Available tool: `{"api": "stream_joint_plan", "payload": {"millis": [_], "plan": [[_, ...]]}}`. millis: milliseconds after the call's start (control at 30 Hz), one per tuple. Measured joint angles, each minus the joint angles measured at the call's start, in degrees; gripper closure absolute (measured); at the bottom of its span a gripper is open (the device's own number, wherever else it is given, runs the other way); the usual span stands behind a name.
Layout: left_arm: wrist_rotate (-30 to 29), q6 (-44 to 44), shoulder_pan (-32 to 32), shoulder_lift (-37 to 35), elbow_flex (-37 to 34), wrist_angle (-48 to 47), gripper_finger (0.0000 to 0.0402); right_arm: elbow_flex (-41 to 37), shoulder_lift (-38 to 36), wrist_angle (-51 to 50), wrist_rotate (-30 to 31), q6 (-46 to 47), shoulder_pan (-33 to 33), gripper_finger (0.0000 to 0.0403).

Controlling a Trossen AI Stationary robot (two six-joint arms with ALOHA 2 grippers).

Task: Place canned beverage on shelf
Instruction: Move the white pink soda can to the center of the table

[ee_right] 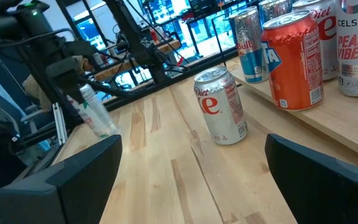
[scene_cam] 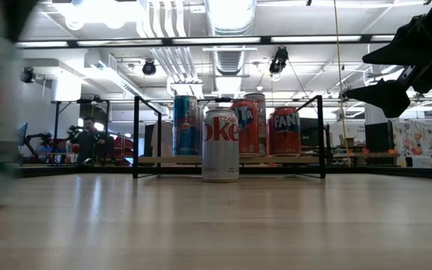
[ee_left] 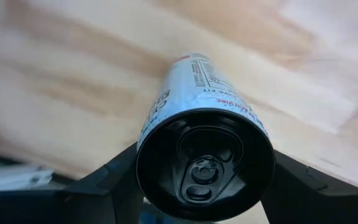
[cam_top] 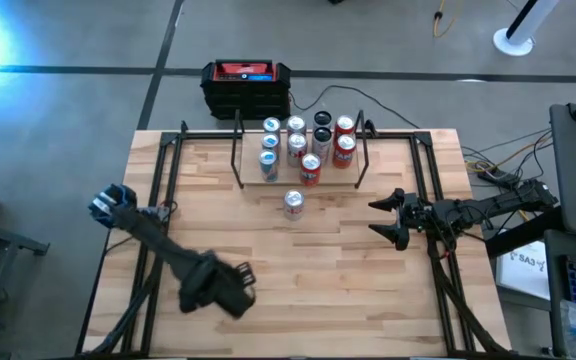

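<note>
Left gripper (ee_left: 204, 186), over the tabletop's (cam_top: 368, 300) front part, left of centre, has fingers pinching a slim white aluminium can (ee_left: 194, 99) at mid-body: rigid, smooth, likely slippery and dentable; right gripper (cam_top: 393, 220) waits, fingers spread, right of the low wood-and-black-post shelf (cam_top: 298, 180).

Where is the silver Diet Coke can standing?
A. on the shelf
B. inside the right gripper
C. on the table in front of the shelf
C: the Diet Coke can stands alone on the table, just in front of the shelf holding the other cans.
</note>
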Motion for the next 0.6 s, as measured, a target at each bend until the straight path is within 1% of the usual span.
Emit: {"api": "stream_joint_plan", "payload": {"millis": [233, 500, 600], "plan": [[-1.76, 19.18, 11.22, -0.32, -0.04, 1.89, 0.0171, 0.0, 0.01, 0.0, 0.0, 0.0, -0.01, 0.0023], [0.23, 39.8, 23.62, -0.32, -0.04, 3.51, 0.0171, 0.0, -0.01, 0.0, 0.0, 0.01, -0.01, 0.0023], [1.46, 46.04, 27.69, -0.32, -0.04, 4.26, 0.0171, -0.01, 0.01, 0.0, 0.0, 0.0, -0.01, 0.0023]]}}
